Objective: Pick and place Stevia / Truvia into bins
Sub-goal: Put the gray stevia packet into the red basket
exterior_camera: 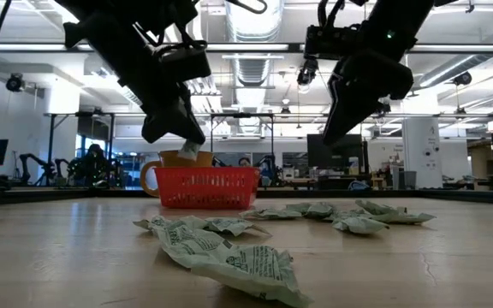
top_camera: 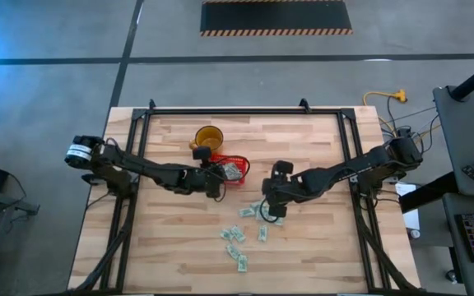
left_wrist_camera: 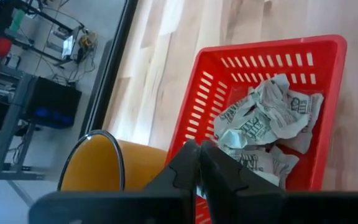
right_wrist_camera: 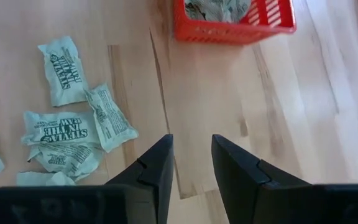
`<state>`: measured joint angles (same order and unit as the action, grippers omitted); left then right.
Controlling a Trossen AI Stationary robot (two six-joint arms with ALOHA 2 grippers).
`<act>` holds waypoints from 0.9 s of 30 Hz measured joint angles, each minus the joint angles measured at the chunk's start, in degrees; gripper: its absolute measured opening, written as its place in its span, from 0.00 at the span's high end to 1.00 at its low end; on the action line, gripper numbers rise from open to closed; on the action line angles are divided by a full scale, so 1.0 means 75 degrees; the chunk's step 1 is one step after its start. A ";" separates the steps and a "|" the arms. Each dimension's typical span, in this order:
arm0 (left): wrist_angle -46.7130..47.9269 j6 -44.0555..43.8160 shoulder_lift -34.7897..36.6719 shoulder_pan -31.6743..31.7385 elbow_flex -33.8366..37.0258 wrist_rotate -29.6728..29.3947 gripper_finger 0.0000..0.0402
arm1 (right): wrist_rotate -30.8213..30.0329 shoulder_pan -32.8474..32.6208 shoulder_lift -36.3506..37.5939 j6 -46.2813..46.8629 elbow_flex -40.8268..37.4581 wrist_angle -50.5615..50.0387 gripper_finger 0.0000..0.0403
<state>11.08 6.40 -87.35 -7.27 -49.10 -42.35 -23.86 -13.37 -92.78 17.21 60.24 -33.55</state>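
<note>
A: Where are the claws? The left claw sits over the near rim of the red basket, fingers pressed together. A pale scrap shows at its tip in the low view, but I can't tell if that's a sachet it pinches.

B: The right claw hovers above bare worktop, fingers apart and empty, with the loose Stevia sachets just beside it. Several crumpled sachets already lie in the basket.

A: To do the pick well?

B: I'd shift over one sachet lying alone, come straight down, and close across its narrow width so its neighbours don't lift.

A: Anything hidden?

B: The left arm hides part of the basket, and overlapping sachets can't be counted.
</note>
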 joint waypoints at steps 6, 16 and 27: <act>0.0030 0.0192 0.0000 -0.0003 0.0000 0.0008 0.85 | 0.0539 0.0000 -0.0002 0.0619 -0.0333 0.0001 0.73; 0.0623 0.0447 0.0171 -0.0011 -0.0005 0.0018 0.61 | 0.1449 -0.0325 -0.0002 0.1958 -0.0584 0.0054 0.69; 0.2063 0.0204 0.0772 -0.0245 -0.0006 0.1685 0.61 | 0.1461 -0.0927 -0.0054 0.2099 -0.0937 0.1020 0.73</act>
<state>26.56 7.93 -81.56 -9.11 -49.15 -29.71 -12.91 -20.32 -93.18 32.95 53.22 -25.89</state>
